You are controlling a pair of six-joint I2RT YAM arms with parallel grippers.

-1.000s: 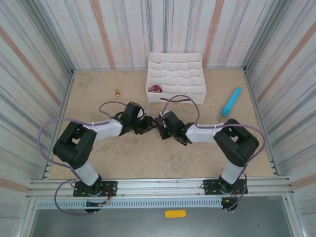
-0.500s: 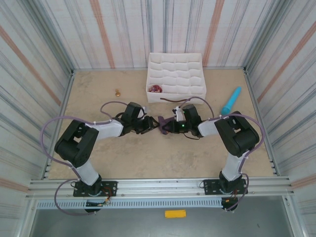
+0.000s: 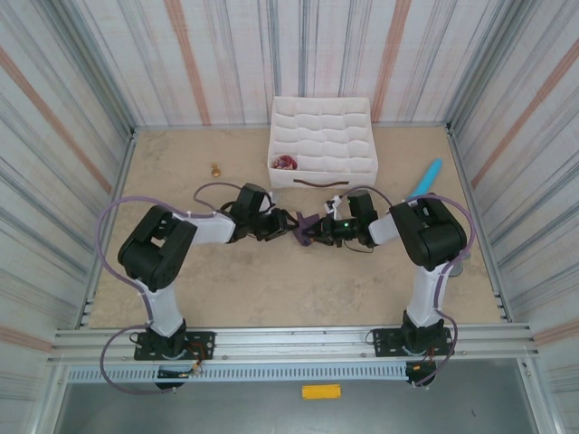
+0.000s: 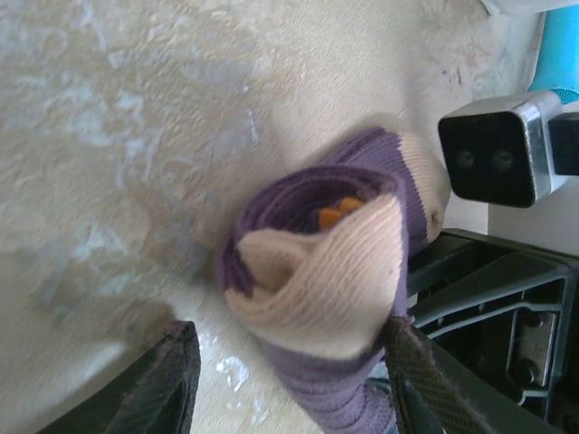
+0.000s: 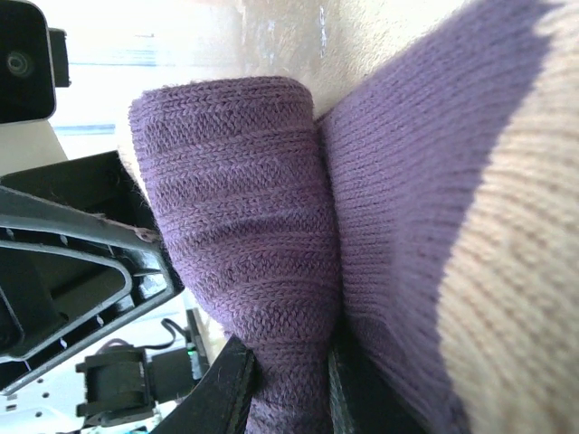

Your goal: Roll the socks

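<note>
1. The right gripper point(image 5: 289, 362) is closed tight on a fold of the purple sock point(image 5: 235, 208); purple knit is pinched between the two dark fingers at the bottom centre of the right wrist view.
2. The left gripper point(image 4: 291, 339) is held part open, straddling the rolled sock point(image 4: 317, 271). A strip of bare table is seen between the finger at lower left point(image 4: 172, 380) and the roll, while the finger at lower right point(image 4: 416, 380) is touching or almost touching it. No clamp is seen.
3. In the left wrist view the sock is seen rolled up: tan heel fabric wrapped over the front, purple layers around it, and orange stripes point(image 4: 336, 210) tucked in the centre of the roll.
4. In the top view the two grippers point(image 3: 282, 223) point(image 3: 314, 233) are met tip to tip at frame centre, with the purple sock point(image 3: 303, 226) between them on the table point(image 3: 226, 289).
5. The white compartment tray point(image 3: 323, 136) is placed just above centre, near the sock.
6. A reddish bundle point(image 3: 285, 163) is lodged in the tray's lower-left compartment; it is too small to be told further.
7. A turquoise stick point(image 3: 423, 185) is laid at right, well apart from the sock.
8. A small brass-coloured object point(image 3: 215, 169) is seen left of the tray.
</note>
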